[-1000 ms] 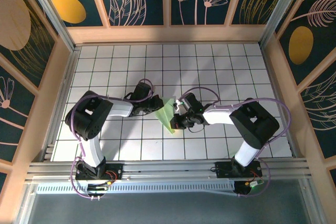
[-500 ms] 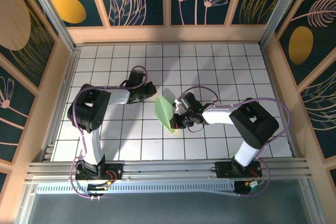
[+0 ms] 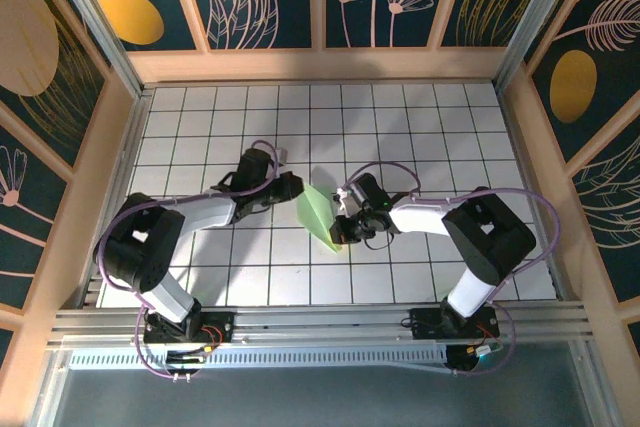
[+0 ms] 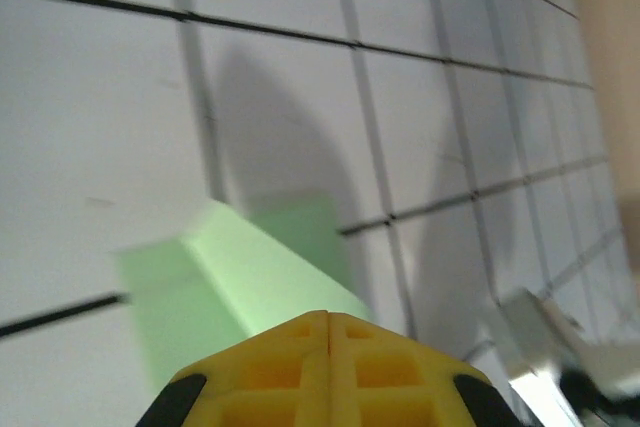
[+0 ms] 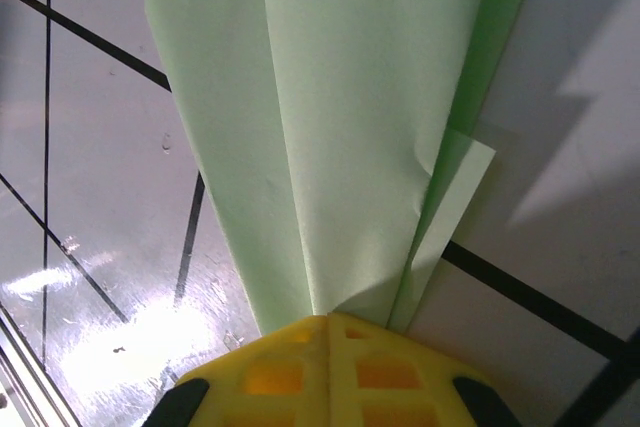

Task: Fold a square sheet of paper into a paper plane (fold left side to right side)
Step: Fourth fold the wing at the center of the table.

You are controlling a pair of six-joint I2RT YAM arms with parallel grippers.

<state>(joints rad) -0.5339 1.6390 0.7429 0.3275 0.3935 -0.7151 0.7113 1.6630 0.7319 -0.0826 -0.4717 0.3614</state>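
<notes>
Under the right gripper (image 5: 328,322), pinched shut on the paper plane (image 5: 340,117), its tip is hidden; left gripper (image 4: 328,317) closed, empty.

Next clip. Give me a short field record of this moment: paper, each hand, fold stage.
green paper: narrow pointed shape with layered flaps, lying on the grid table
left hand: shut, at the paper's far left edge; contact unclear
right hand: shut, tips at the paper's narrow near end; pinch or press unclear
fold stage: several lengthwise folds made, one small flap sticking out on one side
</notes>
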